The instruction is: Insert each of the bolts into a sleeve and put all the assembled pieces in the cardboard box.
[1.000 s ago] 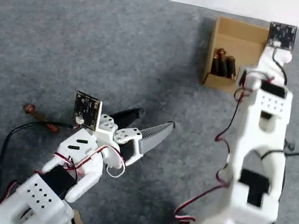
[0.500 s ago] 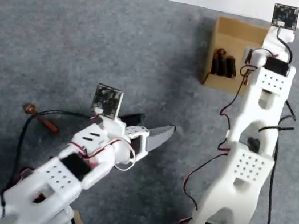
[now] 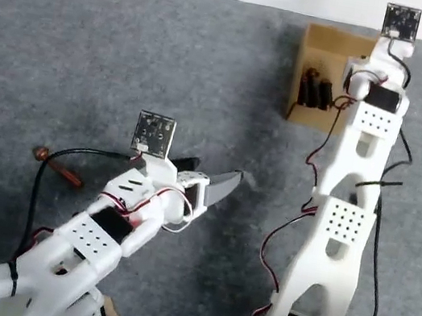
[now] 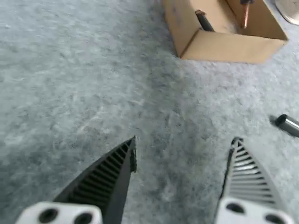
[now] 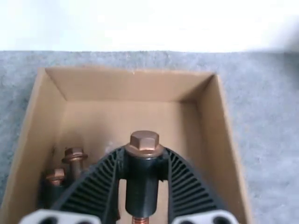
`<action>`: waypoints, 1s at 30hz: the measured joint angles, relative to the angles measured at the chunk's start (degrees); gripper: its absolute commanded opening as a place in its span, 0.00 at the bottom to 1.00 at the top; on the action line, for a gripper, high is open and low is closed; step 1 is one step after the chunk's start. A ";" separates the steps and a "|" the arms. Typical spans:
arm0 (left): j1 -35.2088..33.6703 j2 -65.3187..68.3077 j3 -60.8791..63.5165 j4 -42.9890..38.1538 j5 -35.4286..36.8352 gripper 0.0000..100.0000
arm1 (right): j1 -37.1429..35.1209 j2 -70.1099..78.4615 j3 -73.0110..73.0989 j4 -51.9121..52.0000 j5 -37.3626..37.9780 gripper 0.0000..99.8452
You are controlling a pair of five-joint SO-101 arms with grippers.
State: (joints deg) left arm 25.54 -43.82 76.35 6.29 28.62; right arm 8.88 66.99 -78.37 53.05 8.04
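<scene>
My right gripper (image 5: 142,156) is shut on an assembled piece, a black sleeve (image 5: 141,186) with a copper bolt head (image 5: 144,142) on top. It hangs over the inside of the cardboard box (image 5: 205,126). Other assembled pieces (image 5: 65,172) lie in the box's corner, also seen as dark pieces (image 3: 314,90) from above. My left gripper (image 4: 184,145) is open over bare carpet, mid-table (image 3: 210,186). A loose black sleeve (image 4: 287,123) lies on the carpet beyond one of its fingers. A copper bolt (image 3: 58,168) lies far left on the carpet.
The box (image 3: 326,64) stands at the back right, with the right arm (image 3: 370,112) stretched over it. A black cable (image 3: 72,158) runs from the left arm close to the loose bolt. A round pale object (image 4: 289,7) sits past the box. Grey carpet covers the table.
The right arm has stretched farther out over the box, carrying the assembled piece. The left arm has lowered and turned slightly, its jaws staying open.
</scene>
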 measured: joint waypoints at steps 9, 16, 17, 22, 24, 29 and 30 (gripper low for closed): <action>0.09 0.00 0.00 0.00 0.00 0.30 | 0.00 7.82 0.00 0.00 -1.85 0.01; -0.26 0.00 0.00 -0.18 0.00 0.30 | 0.00 7.12 -0.09 4.48 -2.64 0.16; -0.26 0.00 0.00 -0.18 0.00 0.30 | -0.09 6.33 -0.09 5.54 -2.99 0.16; -0.18 0.00 0.00 -0.18 0.00 0.30 | 0.53 0.88 -0.09 10.81 -3.34 0.16; -0.18 0.00 0.00 -0.18 0.00 0.30 | 0.44 -1.85 -0.09 13.45 -3.34 0.16; -0.18 0.00 0.00 -0.18 -0.09 0.30 | 0.35 -10.29 -0.09 21.01 -3.34 0.16; -0.18 0.00 0.00 -0.18 -0.09 0.30 | 0.44 -11.87 -0.09 22.86 -3.25 0.16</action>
State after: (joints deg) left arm 25.36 -43.82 76.35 6.11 28.53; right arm 9.32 55.12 -78.46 75.91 4.79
